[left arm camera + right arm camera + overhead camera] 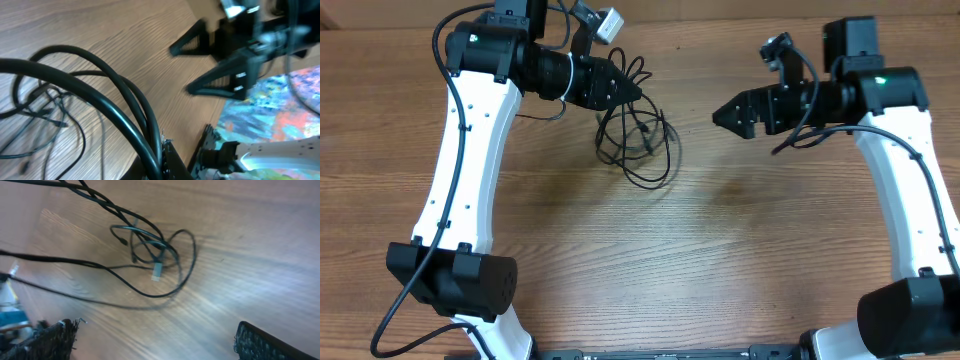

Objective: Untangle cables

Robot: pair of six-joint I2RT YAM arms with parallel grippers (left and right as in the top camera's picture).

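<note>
Two jobs split here: the left fingers (623, 88) are pinched together on a few strands of the cables (638, 145), seemingly lifting them so the tangle on the bench (750, 260) loosens, while the right fingers (735, 110) gape wide, empty, near it, likely lining up a pull.

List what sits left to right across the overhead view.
Order: left arm's white link → cables → right gripper, jaws open → right arm's white link. The left gripper is skipped because it overlaps the cables.

Bright, even light; 2 wrist views blurred, perhaps by motion.
</note>
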